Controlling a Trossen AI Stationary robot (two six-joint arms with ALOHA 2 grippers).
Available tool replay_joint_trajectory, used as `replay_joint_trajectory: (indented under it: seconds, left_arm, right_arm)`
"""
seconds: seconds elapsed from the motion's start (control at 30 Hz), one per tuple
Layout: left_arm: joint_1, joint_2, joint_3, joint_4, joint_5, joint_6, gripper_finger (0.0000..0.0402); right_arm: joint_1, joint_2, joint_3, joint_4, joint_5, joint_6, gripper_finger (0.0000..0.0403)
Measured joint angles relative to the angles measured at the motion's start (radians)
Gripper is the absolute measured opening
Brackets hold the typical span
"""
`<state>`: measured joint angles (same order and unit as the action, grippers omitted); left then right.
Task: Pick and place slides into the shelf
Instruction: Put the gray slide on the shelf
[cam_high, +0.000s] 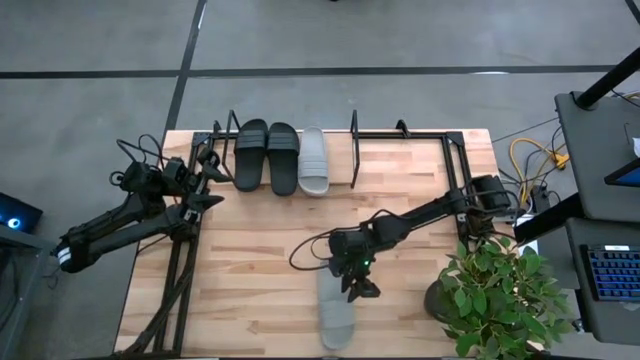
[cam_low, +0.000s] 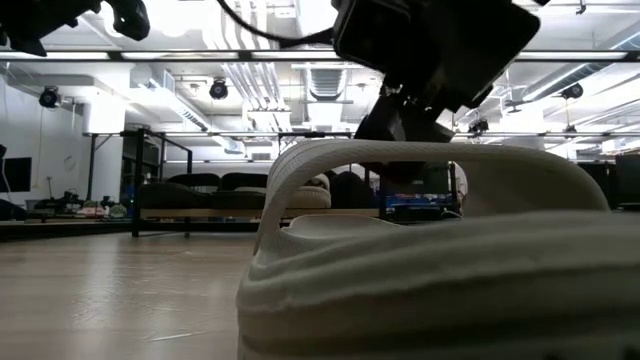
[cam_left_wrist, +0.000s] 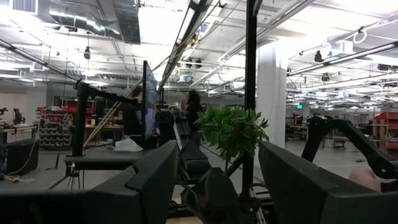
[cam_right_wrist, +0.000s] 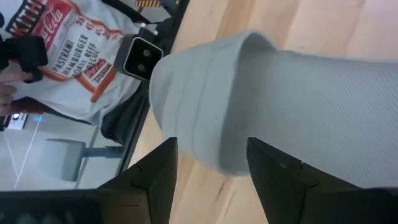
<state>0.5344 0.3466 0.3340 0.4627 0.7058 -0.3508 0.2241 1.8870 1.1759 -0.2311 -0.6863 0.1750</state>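
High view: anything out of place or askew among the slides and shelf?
One grey slide lies alone near the table's front edge, far from the shelf, where the black pair and the other grey slide sit in a row. The right end effector hovers over it, open. Nothing looks damaged.

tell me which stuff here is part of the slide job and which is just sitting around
Job:
- black slides, in the shelf
- grey slide, in the shelf beside them
- grey slide on the table, under the open right gripper
- shelf

Lying about:
- potted plant
- yellow cable
- keyboard
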Motion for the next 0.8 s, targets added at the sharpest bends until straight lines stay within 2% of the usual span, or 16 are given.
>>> replay_joint_trajectory:
  seconds: [0.47,0.7,0.8]
  left_arm:
    - [0.000,0.005,0.000,0.001,0.000,-0.003,0.0211]
    - [0.000,0.005,0.000,0.000,0.001,-0.004,0.0211]
    - [0.000,0.005,0.000,0.000,0.001,-0.004,0.0211]
  right_arm:
    - [0.025,0.105,0.020,0.057,-0.001,0.009,0.0183]
    - [0.028,0.108,0.031,0.055,0.000,0.011,0.0181]
    - [0.033,0.106,0.031,0.052,0.000,-0.004,0.0167]
